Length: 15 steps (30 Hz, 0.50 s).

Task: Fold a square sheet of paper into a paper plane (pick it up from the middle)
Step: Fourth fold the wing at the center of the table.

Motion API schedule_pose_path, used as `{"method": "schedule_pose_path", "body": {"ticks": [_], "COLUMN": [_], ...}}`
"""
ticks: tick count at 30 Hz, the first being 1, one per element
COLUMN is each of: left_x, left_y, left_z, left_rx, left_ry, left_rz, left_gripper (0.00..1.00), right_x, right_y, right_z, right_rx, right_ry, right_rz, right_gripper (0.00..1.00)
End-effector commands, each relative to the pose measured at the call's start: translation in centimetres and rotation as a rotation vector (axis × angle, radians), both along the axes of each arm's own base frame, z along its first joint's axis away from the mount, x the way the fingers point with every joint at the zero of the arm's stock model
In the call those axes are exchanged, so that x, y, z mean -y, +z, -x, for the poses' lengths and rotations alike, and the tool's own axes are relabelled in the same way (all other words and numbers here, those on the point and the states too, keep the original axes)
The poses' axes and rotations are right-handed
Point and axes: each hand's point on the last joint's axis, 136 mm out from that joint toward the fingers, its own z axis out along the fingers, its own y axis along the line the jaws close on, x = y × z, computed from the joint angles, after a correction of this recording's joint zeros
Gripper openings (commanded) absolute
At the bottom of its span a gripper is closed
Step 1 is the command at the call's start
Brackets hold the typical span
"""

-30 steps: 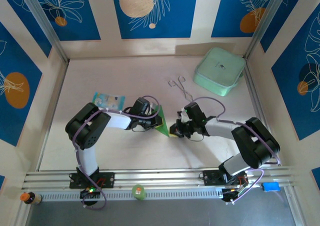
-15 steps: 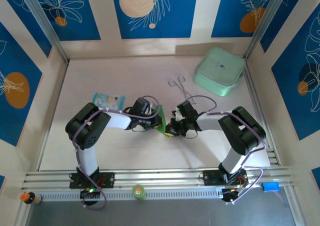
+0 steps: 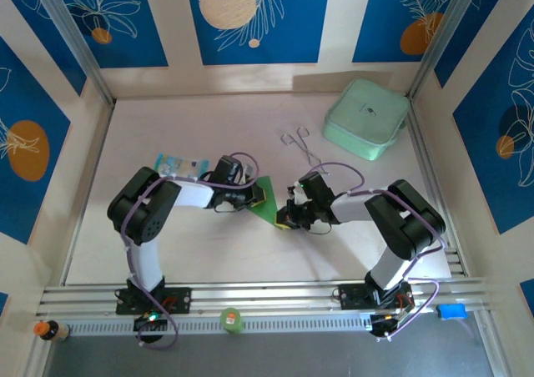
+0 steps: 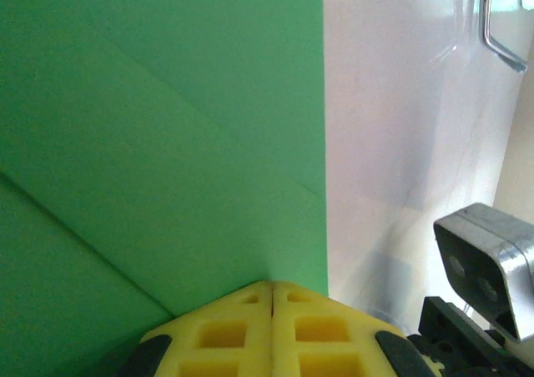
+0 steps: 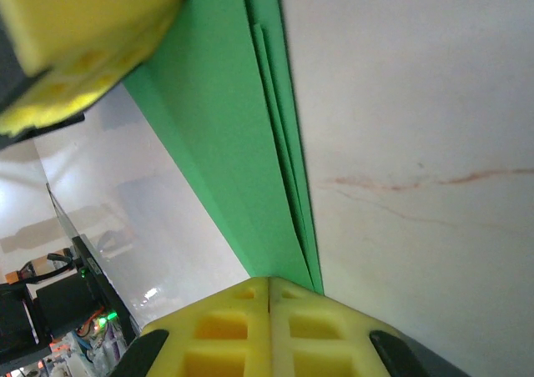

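You hold the square sheet of paper (image 4: 167, 127) between your two hands. It is already folded into layers with a slanted crease, so the job now looks like lining up a fold and pressing it flat. The left gripper (image 4: 271, 292) has its yellow fingers together, pinching the sheet, which spreads out ahead of them and to their left. The right gripper (image 5: 269, 289) has its fingers together too. It pinches the thin stacked edges, which run straight ahead from its tips. To do this well, I think you should move both hands at the same speed, so the paper does not rip or slip out. Don't pull them apart hard, because paper this thin tears fast. Line the edges up first, then press down on the table (image 3: 209, 127) so the crease comes out sharp. Now the count, big to small:
- one table
- two arms, the left arm (image 3: 146, 214) and the right arm (image 3: 405, 223)
- one mint-green box (image 3: 367, 120), far beyond the right fingers
- one green sheet
- one light-blue packet (image 3: 179, 167), back behind the left fingers
- one pair of metal tongs (image 3: 302, 148), near the right fingers on their far side
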Motion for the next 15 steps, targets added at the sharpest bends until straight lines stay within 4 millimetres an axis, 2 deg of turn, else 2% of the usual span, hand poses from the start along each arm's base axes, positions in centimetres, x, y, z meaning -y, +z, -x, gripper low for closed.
{"method": "schedule_pose_path", "body": {"ticks": [1,15], "left_x": [-1.9,-5.9], "left_y": [-1.0,-0.4], "left_z": [-1.5,-6.4], "left_rx": [0.001,0.009], "left_ry": [0.033,0.102], "left_rz": [-0.037,-0.08], "left_gripper": [0.02,0.03], "right_x": [3.6,3.9], "right_y": [-4.3,-3.9], "right_z": [5.0,5.5], "right_rx": [-0.203,-0.201], "right_ry": [0.01,0.026], "right_rz": [0.169,0.158], "right_gripper": [0.0,0.0]}}
